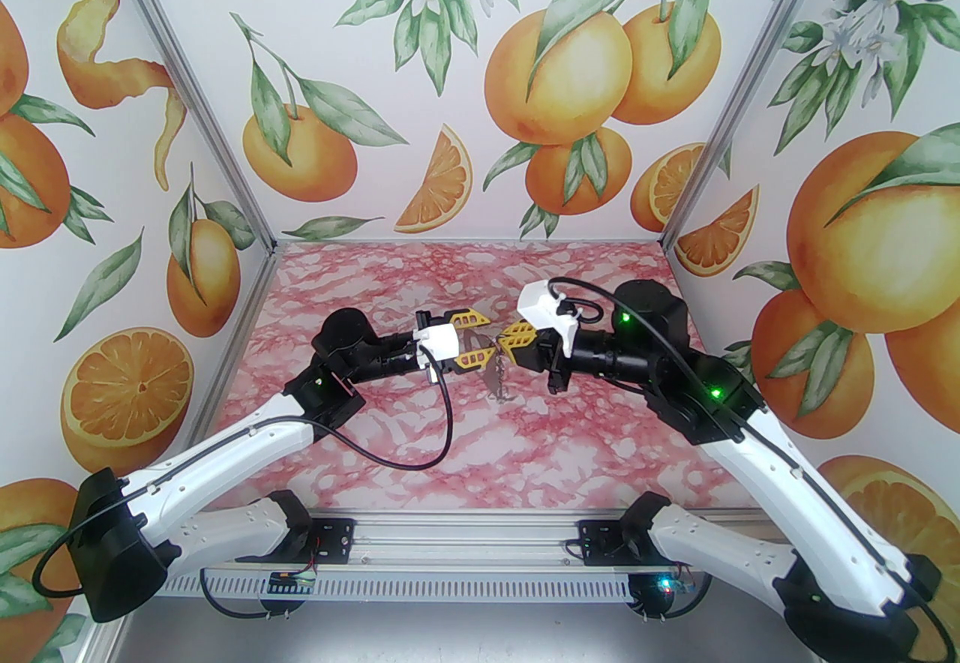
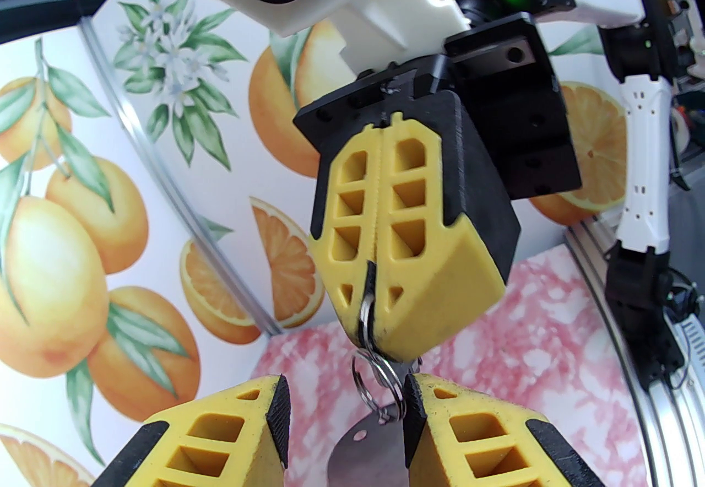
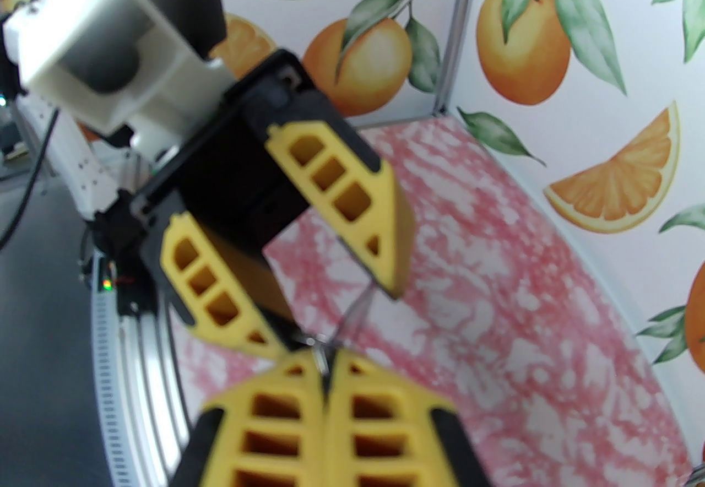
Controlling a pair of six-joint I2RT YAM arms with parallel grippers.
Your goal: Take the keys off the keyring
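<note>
Over the pink-and-white marbled tabletop [image 1: 600, 435] the two white-and-black arms reach in from either side and meet nose to nose in mid-air, about the middle of the booth. The right hand [image 1: 510, 337], with its yellow fingers, is squeezed fully closed. Pinched in its tip is a thin silvery wire ring, which I take to be the oblong keyring [image 2: 370, 275] seen edge-on. The left hand [image 1: 487, 340] faces it with its fingers parted a moderate way and nothing gripped. The rest hangs straight down from the right hand's pinch: small silvery split rings [image 2: 377, 380] first, then a flat silvery-grey metal key [image 2: 361, 446] with a little hole near its top. From the left wrist, rings and key dangle in the gap between the left hand's two fingers. One ring sits close against one pad, though I can't tell whether it touches. So the string's long axis is vertical while both hands point level. The left hand is the nearer one to the key, which lies just ahead of and a little below its fingertips. My guess is it needs to close on a ring or the key and draw it away from the right hand.
</note>
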